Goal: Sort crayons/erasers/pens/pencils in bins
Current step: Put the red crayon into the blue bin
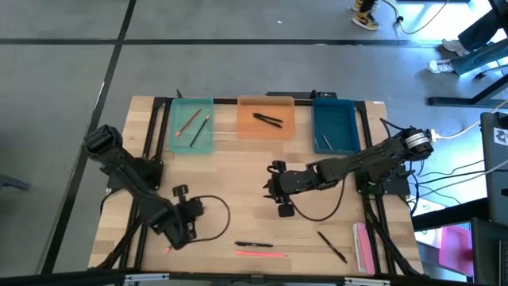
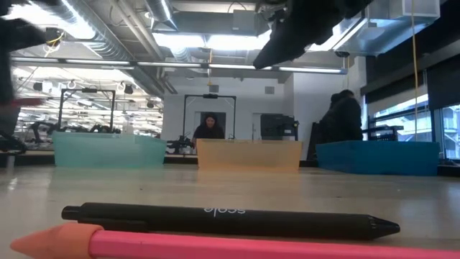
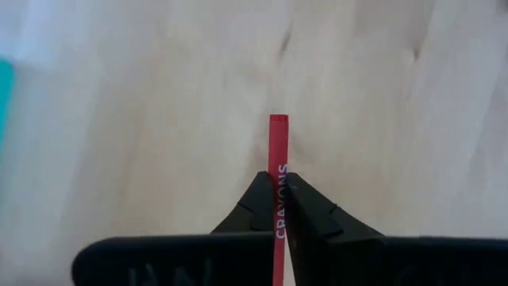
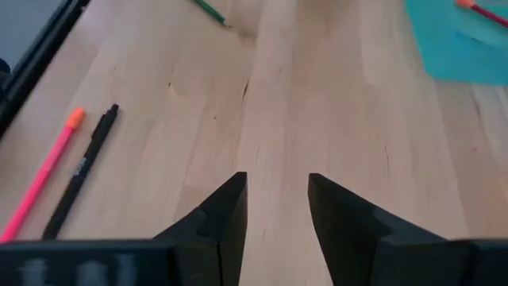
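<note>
Crayon [image 3: 278,171], red, thin, white-lettered

Bright ceiling strip lights [image 2: 215,39] glare at the top of the low view, leaving the arm above in dark silhouette. The black pen [image 2: 230,219] close to the lens is sharp; the bins behind look soft. The left wrist view is evenly lit, its counter [image 3: 143,119] blurred.

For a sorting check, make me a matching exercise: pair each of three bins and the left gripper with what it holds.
Column one:
1. teal bin
2. orange bin
3. blue bin
4. left gripper

Column two:
A. red crayon
B. two black pens
C. two pencils
D. one thin stick near a corner

Pairs: 1-C, 2-B, 3-D, 4-A
</note>
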Available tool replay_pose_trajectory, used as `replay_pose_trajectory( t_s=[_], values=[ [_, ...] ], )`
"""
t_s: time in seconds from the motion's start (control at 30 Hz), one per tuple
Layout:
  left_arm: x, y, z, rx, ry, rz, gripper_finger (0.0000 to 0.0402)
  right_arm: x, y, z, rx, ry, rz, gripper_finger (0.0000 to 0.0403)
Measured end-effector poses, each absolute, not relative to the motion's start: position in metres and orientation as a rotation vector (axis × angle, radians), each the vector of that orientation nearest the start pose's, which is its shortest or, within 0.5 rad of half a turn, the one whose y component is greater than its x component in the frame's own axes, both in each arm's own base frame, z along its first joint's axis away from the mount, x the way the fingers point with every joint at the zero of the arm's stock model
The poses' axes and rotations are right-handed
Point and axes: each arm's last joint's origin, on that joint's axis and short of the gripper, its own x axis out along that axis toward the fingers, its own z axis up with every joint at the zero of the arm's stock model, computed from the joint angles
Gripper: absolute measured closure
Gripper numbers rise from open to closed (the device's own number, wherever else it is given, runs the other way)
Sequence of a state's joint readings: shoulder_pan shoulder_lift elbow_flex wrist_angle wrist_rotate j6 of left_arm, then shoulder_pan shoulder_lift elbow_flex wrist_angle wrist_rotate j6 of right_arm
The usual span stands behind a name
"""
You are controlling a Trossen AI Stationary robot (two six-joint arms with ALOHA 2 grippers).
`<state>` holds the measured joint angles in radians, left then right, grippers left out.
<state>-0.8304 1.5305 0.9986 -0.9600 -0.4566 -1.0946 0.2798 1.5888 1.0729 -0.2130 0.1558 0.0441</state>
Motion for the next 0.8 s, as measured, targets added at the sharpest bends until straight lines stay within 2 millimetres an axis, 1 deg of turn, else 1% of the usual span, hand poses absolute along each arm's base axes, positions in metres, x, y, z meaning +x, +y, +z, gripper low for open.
replay_pose_trajectory(
  t_s=[0.17, 0.37, 0.5, 0.63, 0.8],
  values=[
    [0.202, -0.172, 0.21, -0.002, 1.101, 0.338, 0.0398, 0.342, 0.094, 0.219, -0.235, 0.68, 0.15, 0.0263],
    [0.216, -0.163, 0.212, 0.022, 1.083, 0.317, 0.0399, 0.369, 0.097, 0.2, -0.356, 0.524, 0.178, 0.0263],
    [0.221, -0.158, 0.212, 0.005, 1.079, 0.335, 0.0396, 0.387, 0.096, 0.188, -0.419, 0.422, 0.171, 0.0263],
    [0.223, -0.155, 0.212, -0.005, 1.076, 0.345, 0.0396, 0.409, 0.097, 0.176, -0.469, 0.397, 0.217, 0.0263],
    [0.224, -0.154, 0.212, -0.01, 1.075, 0.35, 0.0399, 0.442, 0.099, 0.17, -0.515, 0.373, 0.212, 0.0263]
  ],
)
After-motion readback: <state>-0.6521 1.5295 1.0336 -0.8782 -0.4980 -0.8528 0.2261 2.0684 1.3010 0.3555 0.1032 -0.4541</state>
